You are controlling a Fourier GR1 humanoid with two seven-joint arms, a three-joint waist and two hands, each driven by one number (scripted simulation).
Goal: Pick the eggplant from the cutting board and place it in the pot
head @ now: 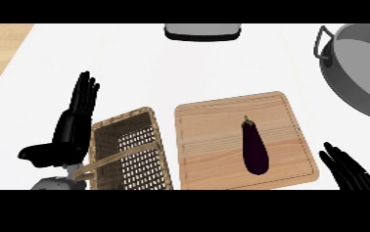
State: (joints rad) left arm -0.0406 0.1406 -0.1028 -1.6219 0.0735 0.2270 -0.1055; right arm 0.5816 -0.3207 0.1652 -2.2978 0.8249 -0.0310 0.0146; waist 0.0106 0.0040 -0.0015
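Nearest of all, the right hand (348,170) shows at the near right corner, fingers straight and spread, holding nothing, just beside the cutting board (209,148). On that board lies the eggplant (254,148), lengthwise, stem pointing away, untouched. To the left stands a wicker basket (133,150), and beside it the left hand (72,123) rests with fingers up and relaxed. Far right, the pot (347,64) waits, well apart from the board. My guess: the right hand sits closest because it will do the picking.
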